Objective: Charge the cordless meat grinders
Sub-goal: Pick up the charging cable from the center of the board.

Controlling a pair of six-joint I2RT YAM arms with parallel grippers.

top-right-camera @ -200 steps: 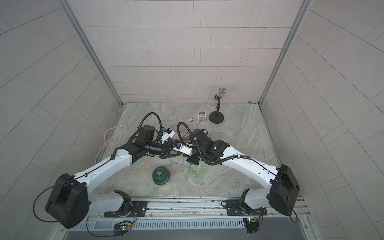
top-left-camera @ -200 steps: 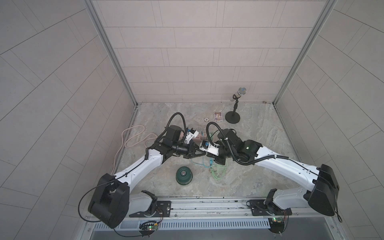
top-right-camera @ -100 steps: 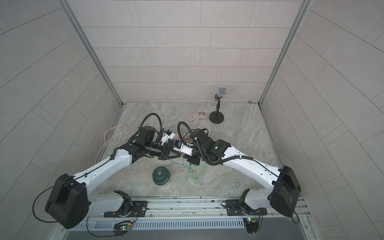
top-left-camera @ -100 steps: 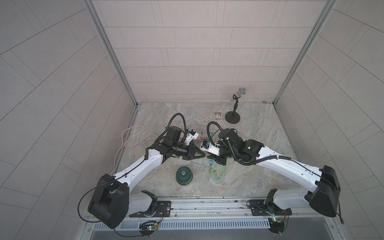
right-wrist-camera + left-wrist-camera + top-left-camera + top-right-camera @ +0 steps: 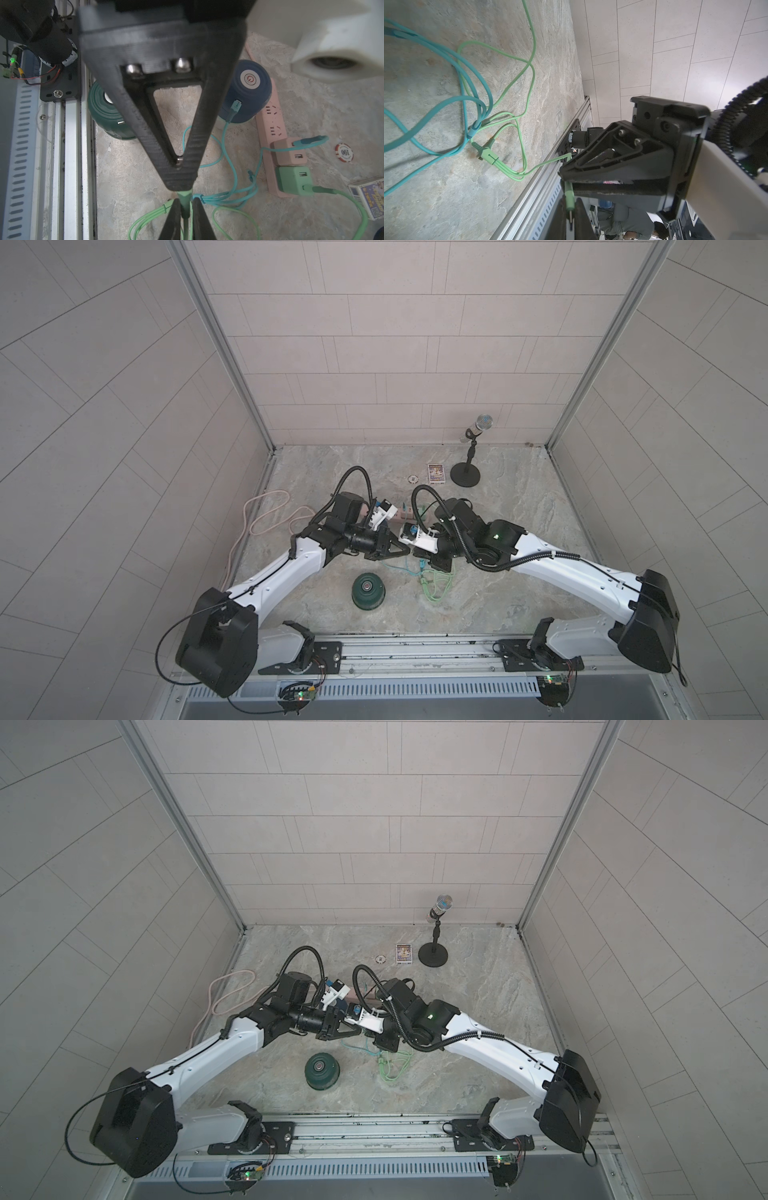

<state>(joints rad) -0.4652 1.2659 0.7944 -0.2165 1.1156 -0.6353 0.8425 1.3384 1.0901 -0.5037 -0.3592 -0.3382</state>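
Observation:
The dark green grinder [image 5: 368,590] [image 5: 104,112] stands alone near the front rail, its side port bare. The dark blue grinder [image 5: 247,87] stands against the pink power strip [image 5: 270,124], with a teal cable [image 5: 232,112] plugged into it; the arms hide it in both top views. My two grippers meet tip to tip above the floor between the grinders. My left gripper [image 5: 570,202] [image 5: 402,551] is shut on the green cable's plug [image 5: 569,197], whose metal tip shows. My right gripper [image 5: 184,204] is shut on the same plug [image 5: 184,199] at its cable end.
A pink adapter [image 5: 288,152] and a green adapter [image 5: 293,180] sit in the strip. Loose teal and green cable loops [image 5: 432,580] lie under the grippers. A poker chip [image 5: 344,152], a card box [image 5: 367,197] and a microphone stand [image 5: 465,479] stand farther back. The front rail [image 5: 68,166] runs close by.
The left gripper has shifted a little toward the front and the right arm, and the two grippers stay tip to tip. The grinders have not moved.

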